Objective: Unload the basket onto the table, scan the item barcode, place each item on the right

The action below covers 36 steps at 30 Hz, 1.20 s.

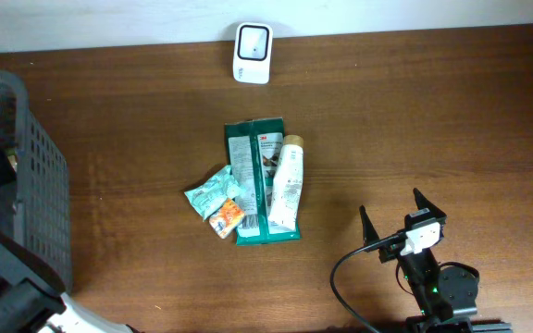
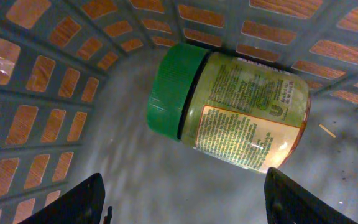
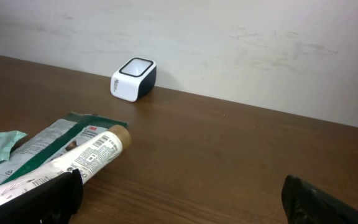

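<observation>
A glass jar (image 2: 229, 106) with a green lid and a yellow label lies on its side on the floor of the grey basket (image 2: 36, 93). My left gripper (image 2: 185, 180) hangs open just above and in front of the jar, with nothing between its fingers. The white barcode scanner (image 1: 252, 53) stands at the table's far edge and also shows as the scanner (image 3: 133, 79) in the right wrist view. My right gripper (image 1: 390, 203) rests open and empty at the near right of the table, its fingers (image 3: 48, 196) pointing toward the scanner.
A pile lies mid-table: green packets (image 1: 248, 166), a white tube (image 1: 287, 182), a teal sachet (image 1: 211, 191) and an orange sachet (image 1: 228, 218). The basket (image 1: 35, 176) stands at the left edge. A pale wall backs the table.
</observation>
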{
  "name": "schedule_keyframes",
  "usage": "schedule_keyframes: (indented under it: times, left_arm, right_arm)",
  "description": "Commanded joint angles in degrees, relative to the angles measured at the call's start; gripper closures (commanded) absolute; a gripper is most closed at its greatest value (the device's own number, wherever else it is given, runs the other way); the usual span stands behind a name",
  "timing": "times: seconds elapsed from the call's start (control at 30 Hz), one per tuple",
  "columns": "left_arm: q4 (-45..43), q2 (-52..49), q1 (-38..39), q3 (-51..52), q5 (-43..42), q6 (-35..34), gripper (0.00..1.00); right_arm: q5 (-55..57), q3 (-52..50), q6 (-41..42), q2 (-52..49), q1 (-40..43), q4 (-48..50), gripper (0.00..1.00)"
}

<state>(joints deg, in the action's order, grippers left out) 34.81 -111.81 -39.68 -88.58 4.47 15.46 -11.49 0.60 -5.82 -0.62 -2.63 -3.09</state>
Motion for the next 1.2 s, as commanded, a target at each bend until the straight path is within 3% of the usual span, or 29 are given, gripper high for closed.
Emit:
schedule_keyframes:
  times: [0.0,0.43,0.6,0.7,0.83,1.17]
  left_arm:
    - [-0.28,-0.74,-0.20,0.55,-0.68,0.74,0.30]
    - [-0.52,-1.33,-0.13,0.52,-0.68,1.05,0.30]
    - [-1.31,-1.97,-0.13,0.55,-7.43,10.62,0.33]
    - [-1.88,-3.10,-0.13,0.55,-11.28,15.02,0.29]
    - [-3.32,-3.96,-0.15,0.52,-11.10,15.08,0.23]
    - [-8.68,-4.11,-0.13,0.26,-10.75,15.74,0.26]
  right_arm:
    - [0.11,-0.28,0.24,0.44,-0.35,-0.17,0.02]
    - [0.11,-0.28,0.26,0.44,-0.35,-0.17,0.02]
    - [0.11,-0.28,0.26,0.44,-0.35,-0.17,0.02]
    - [0.11,-0.28,0.24,0.44,-0.35,-0.17,0.02]
    - [0.11,-0.28,0.24,0.44,-0.35,-0.17,0.02]
    - [0.11,-0.28,0.26,0.44,-0.35,-0.17,0.02]
